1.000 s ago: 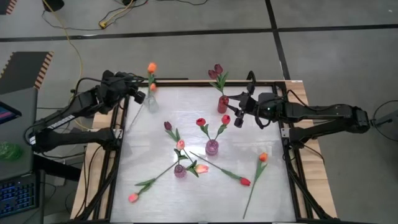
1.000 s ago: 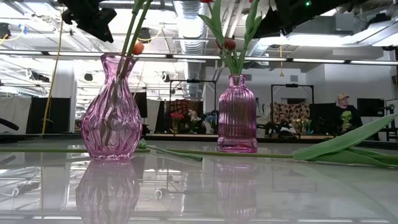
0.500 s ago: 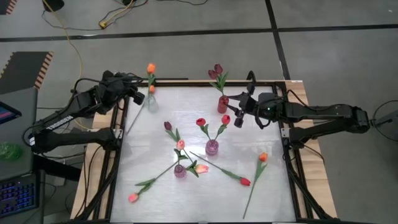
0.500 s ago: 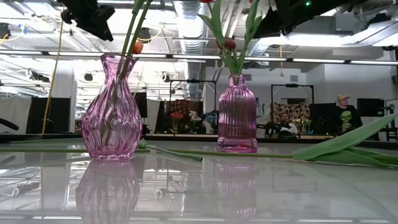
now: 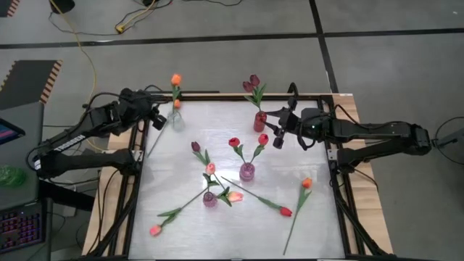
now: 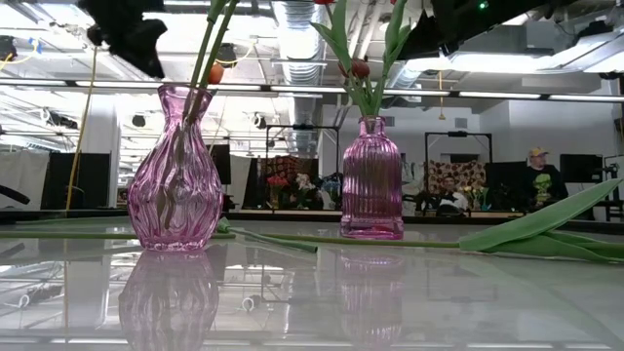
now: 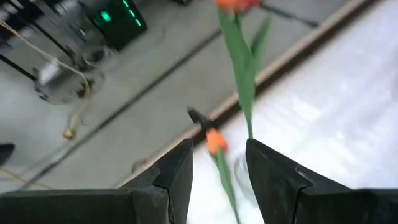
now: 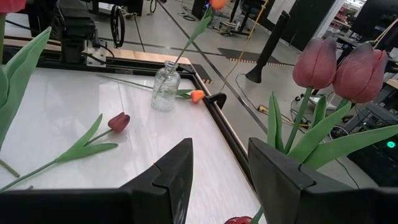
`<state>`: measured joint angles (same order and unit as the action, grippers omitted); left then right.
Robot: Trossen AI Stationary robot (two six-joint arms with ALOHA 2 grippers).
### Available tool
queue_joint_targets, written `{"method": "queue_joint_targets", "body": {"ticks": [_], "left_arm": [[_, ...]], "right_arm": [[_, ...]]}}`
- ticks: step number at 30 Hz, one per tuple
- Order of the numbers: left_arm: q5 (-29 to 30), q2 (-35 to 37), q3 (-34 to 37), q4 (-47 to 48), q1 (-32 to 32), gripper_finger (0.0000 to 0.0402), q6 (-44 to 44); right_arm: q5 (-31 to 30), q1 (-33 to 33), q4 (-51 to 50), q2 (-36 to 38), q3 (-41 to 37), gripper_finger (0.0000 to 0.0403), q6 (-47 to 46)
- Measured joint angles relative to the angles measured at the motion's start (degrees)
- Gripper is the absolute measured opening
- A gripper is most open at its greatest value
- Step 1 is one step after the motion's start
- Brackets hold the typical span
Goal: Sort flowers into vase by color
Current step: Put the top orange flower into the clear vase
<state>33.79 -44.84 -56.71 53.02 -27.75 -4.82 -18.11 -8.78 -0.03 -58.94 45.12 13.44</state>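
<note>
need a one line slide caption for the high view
Both open grippers, left and right, flank vases of tulips; loose tulips lie on the table.

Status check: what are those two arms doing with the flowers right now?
Left gripper open beside the clear vase holding an orange tulip. Right gripper open by the maroon pair. Several tulips lie loose on the table. Nothing blocking.

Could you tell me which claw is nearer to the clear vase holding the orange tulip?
The left claw is nearer, just beside the clear vase at the table's far left edge. The right claw sits well across the table, by the dark red vase.
</note>
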Motion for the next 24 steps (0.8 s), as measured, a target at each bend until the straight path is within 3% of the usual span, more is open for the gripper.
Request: {"method": "queue_joint_targets", "body": {"ticks": [6,10,15,24], "left_arm": [[-8.7,-0.1,0.0,10.0,0.0,0.0138,-5.0],[-11.4,-0.7,0.0,14.5,0.0,0.0138,-10.2],[-12.4,-2.9,0.1,17.6,0.0,0.0138,-13.7],[-12.4,-8.3,7.1,16.5,0.0,0.0138,-13.3]], "right_arm": [[0.0,0.0,0.0,0.0,0.0,0.0179,0.0],[0.0,0.0,0.0,0.0,0.0,0.0179,0.0],[0.0,0.0,0.0,0.0,0.0,0.0179,0.0],[0.0,0.0,-0.2,0.0,0.0,0.0179,0.0]]}}
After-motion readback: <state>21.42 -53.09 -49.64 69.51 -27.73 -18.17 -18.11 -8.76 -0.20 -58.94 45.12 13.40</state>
